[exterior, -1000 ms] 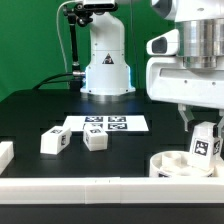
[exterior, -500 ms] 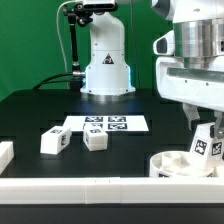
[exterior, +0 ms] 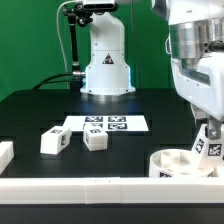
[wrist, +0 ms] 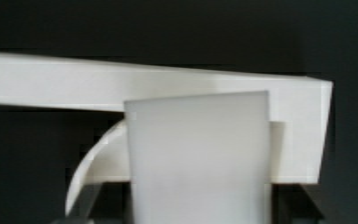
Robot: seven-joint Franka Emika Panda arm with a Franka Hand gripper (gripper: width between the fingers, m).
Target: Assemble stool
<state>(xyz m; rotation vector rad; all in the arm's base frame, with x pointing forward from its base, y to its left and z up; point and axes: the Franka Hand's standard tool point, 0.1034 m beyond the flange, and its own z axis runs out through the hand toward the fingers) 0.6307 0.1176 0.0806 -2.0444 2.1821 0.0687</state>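
My gripper point(exterior: 206, 130) is shut on a short white stool leg point(exterior: 208, 146) with a black-and-white tag and holds it roughly upright, slightly tilted, in the round white seat disc point(exterior: 176, 163) at the exterior view's lower right. In the wrist view the leg point(wrist: 197, 160) fills the space between the jaws, and the disc's curved rim point(wrist: 94, 160) shows beside it. Two more tagged legs lie loose on the black table, one point(exterior: 52, 141) at the left and one point(exterior: 95, 140) beside it.
The marker board point(exterior: 105, 124) lies flat behind the loose legs. A long white rail point(exterior: 100, 190) runs along the table's front edge, and it also crosses the wrist view point(wrist: 140, 80). A white block point(exterior: 5, 153) sits at the far left. The robot base point(exterior: 105, 70) stands at the back.
The wrist has turned over the last second with the leg in its grip. The leg stays at the seat disc. The loose legs have not moved.
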